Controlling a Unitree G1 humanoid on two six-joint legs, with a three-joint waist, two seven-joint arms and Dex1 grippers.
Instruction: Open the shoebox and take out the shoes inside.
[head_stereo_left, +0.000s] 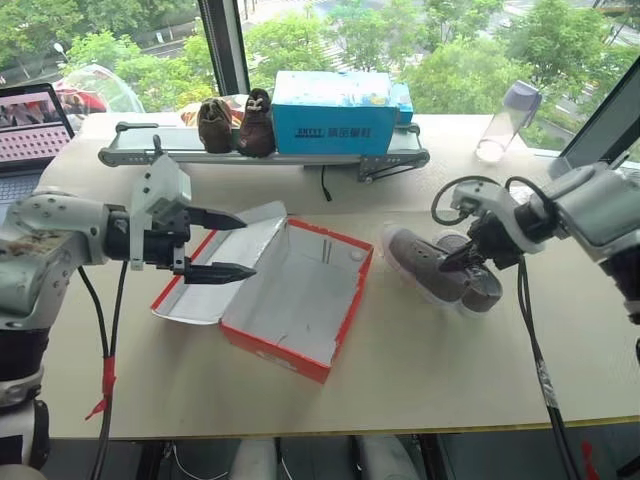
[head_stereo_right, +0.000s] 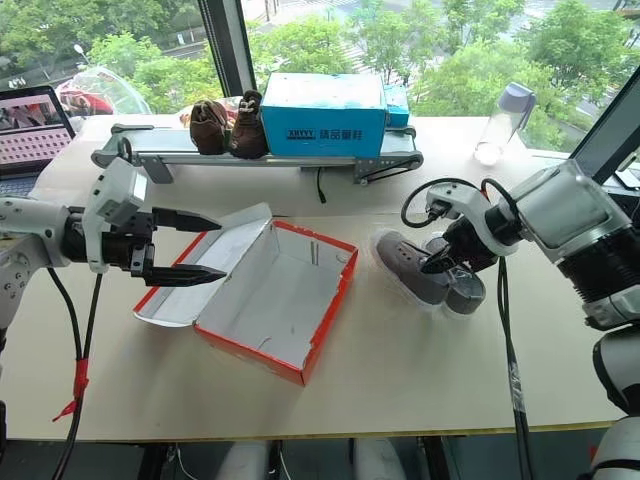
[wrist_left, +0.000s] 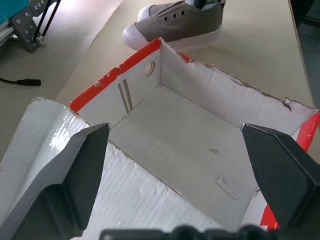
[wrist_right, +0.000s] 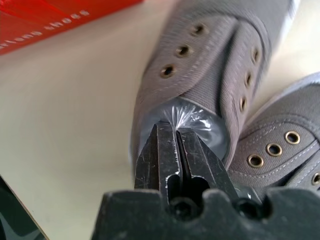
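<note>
From the head camera, the red shoebox lies open on the table, its hinged lid folded flat away from the pair, and its whitish interior looks bare. Both grey sneakers sit on the table just beside the shoebox, on the far side from the lid. The left gripper hovers over the lid with its fingers spread wide and nothing between them. The right gripper is at the mouth of the sneaker nearer the shoebox. Beyond the shoebox, near the window, a blue box and a dark brown pair of shoes stand on a metal rack.

The left wrist view looks into the shoebox: only bare cardboard shows, with one sneaker just past its far wall.

In the right wrist view, the black fingers are pressed together on the crinkled clear film lining one sneaker's opening, the second sneaker touching it alongside.

Judged from this, opening and emptying are done; what seems left is letting go of the second sneaker.
</note>
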